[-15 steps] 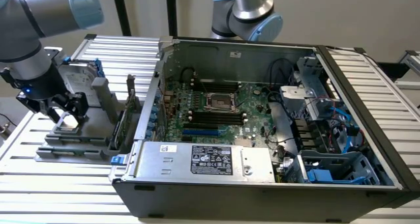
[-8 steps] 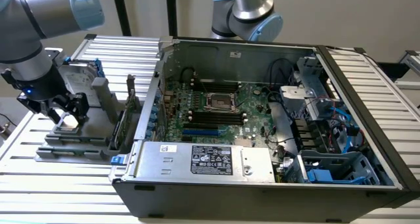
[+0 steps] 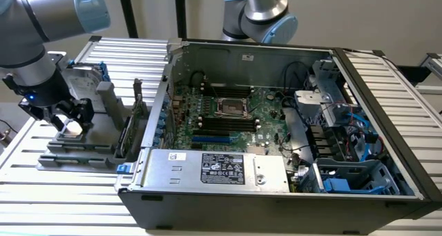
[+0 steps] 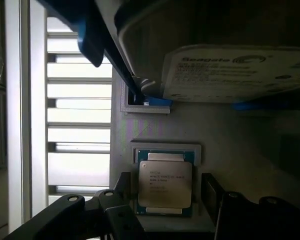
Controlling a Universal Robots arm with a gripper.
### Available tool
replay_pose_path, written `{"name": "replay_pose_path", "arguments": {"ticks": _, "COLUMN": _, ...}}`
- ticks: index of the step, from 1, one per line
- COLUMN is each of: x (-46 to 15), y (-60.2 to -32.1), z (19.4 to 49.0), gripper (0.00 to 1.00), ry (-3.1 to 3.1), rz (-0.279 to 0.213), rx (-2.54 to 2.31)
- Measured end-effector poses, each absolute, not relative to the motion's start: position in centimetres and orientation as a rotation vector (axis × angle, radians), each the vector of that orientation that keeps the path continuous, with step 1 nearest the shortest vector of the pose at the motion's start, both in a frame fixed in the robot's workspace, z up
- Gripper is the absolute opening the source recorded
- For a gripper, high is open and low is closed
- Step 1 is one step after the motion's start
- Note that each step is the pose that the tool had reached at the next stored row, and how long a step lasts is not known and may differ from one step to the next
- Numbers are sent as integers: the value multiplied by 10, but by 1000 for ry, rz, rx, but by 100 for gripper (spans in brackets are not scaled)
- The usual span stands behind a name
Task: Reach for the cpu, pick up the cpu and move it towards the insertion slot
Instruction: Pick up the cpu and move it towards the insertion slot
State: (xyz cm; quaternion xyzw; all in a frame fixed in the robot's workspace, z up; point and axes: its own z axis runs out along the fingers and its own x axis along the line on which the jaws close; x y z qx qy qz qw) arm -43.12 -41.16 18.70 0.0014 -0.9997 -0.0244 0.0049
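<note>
Wrist view, cpu (image 4: 165, 182) lying in grey tray (image 4: 165, 147), hand (image 4: 166, 194) spread astride it

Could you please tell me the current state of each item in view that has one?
end effector: open, straddling the cpu.
cpu: lying flat in its holder, not lifted.
insertion slot: empty, dark centre showing.
computer case: open, interior exposed.
hard drive: standing upright in the holder.
</note>
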Motion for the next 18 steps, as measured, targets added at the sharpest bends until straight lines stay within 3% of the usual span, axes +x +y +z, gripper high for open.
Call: {"name": "replay_pose_path", "arguments": {"ticks": 18, "x": -431, "y": -409, "z": 186, "gripper": 67, "ry": -3128, "rz": -76, "rx": 7}}
